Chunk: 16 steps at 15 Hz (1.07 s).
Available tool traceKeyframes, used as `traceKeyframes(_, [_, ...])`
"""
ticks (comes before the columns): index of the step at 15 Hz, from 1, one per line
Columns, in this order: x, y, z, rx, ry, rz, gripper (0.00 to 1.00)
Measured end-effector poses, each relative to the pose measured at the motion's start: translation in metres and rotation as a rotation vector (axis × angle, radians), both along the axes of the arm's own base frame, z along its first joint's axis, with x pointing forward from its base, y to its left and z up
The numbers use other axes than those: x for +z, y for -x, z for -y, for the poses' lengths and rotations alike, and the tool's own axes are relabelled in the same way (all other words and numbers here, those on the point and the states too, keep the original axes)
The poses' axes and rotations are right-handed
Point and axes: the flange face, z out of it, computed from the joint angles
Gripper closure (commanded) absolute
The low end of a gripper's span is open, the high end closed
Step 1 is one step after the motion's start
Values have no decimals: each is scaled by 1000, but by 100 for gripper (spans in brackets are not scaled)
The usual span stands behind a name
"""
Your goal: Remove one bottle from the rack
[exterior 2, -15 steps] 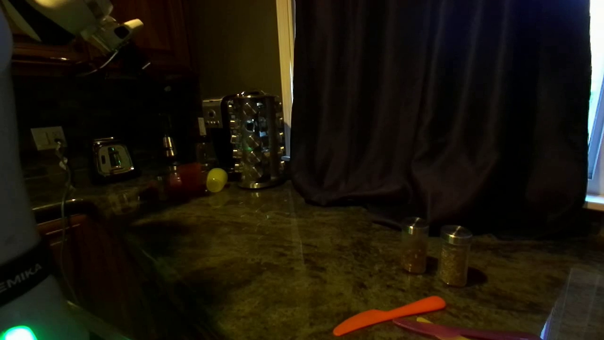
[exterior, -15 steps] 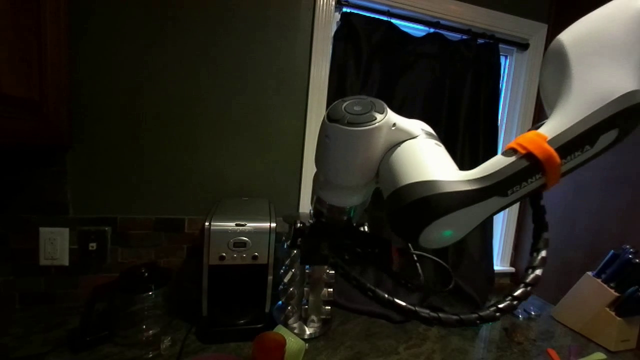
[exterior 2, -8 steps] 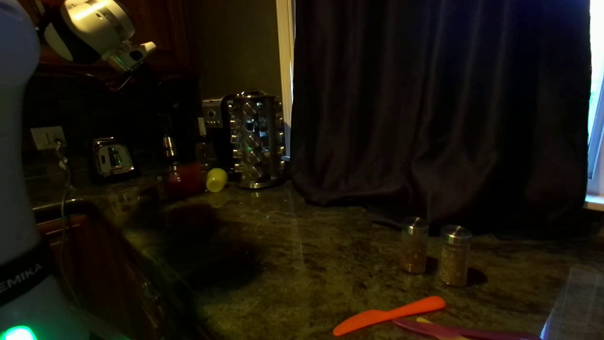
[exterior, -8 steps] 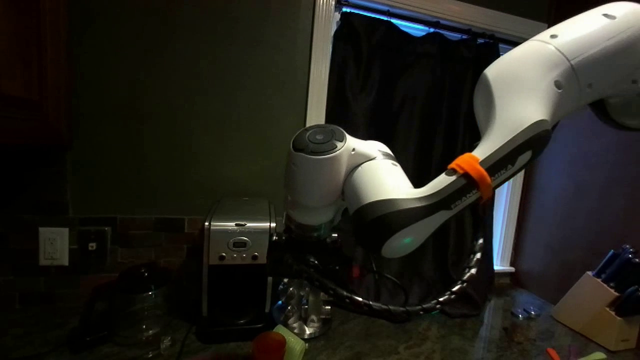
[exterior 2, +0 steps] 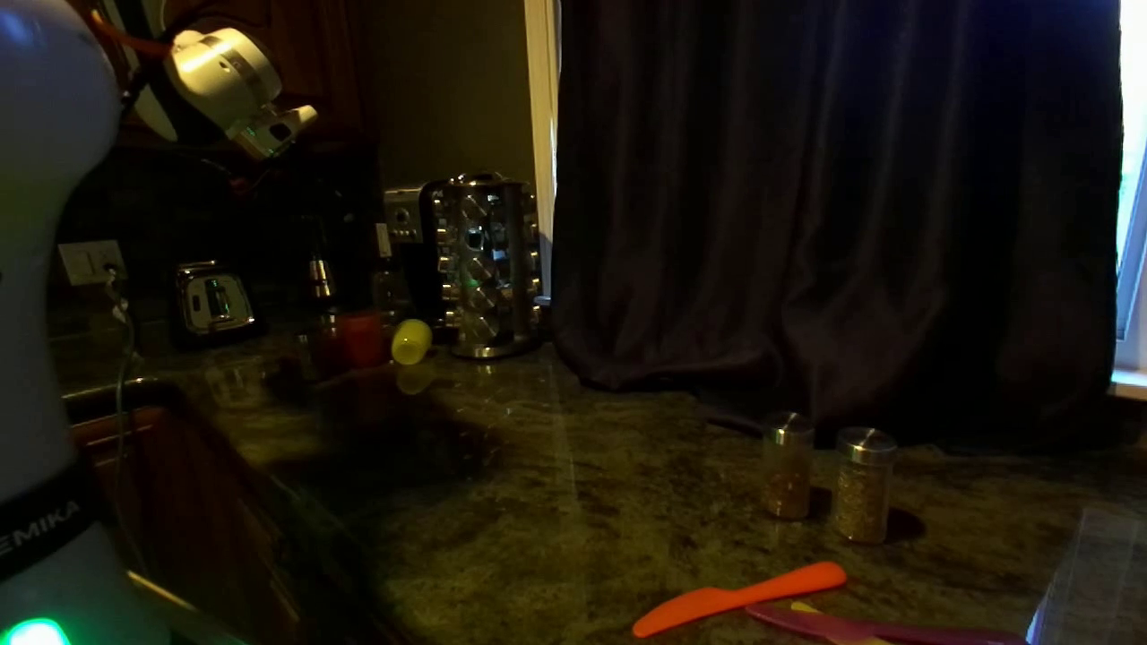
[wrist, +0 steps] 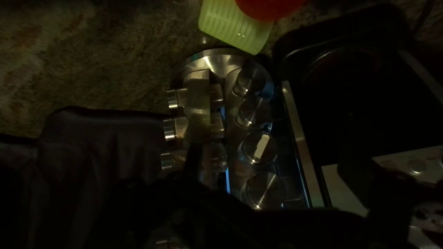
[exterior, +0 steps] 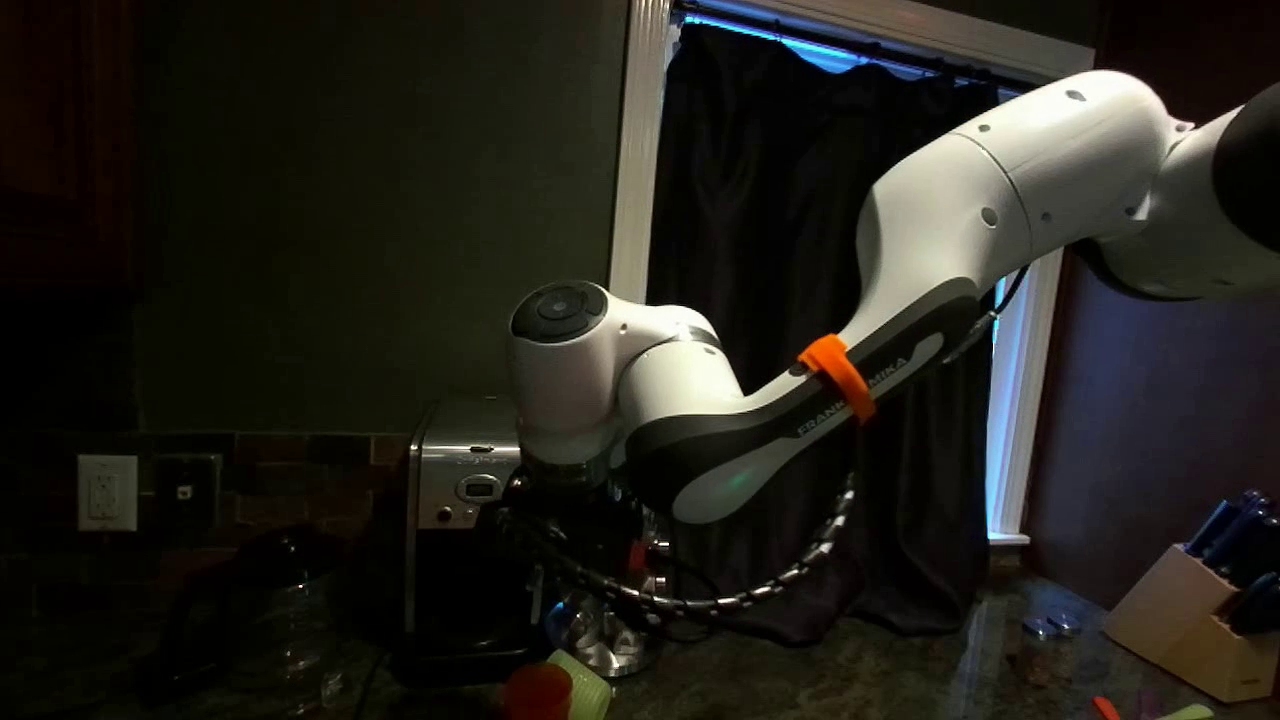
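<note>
white arm (exterior: pixel 930 215), blk panels (exterior: pixel 670 450), orange strap (exterior: pixel 842 378), blk cable (exterior: pixel 705 605) w/ silver glints, grn light (exterior 2: pixel 34 632), dark pincer (wrist: pixel 271 159).

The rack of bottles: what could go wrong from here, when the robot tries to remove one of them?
The gripper, jaws open, could strike the coffee maker, which stands close beside the rack.
The bottles sit closely one above another, so a neighbour might be bumped.
A nudge to the rack might push the yellow-green cup lying by its base.
</note>
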Motion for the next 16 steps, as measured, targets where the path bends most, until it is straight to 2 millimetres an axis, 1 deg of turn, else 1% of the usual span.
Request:
traceKeyframes(4, [3, -17, -3, 19, 48, 63, 0])
traceKeyframes(7, [3, -25, -4, 42, 120, 115, 0])
traceKeyframes(11, [-9, -31, -3, 29, 190, 132, 0])
traceKeyframes(16, [-29, -45, 3, 3, 222, 121, 0])
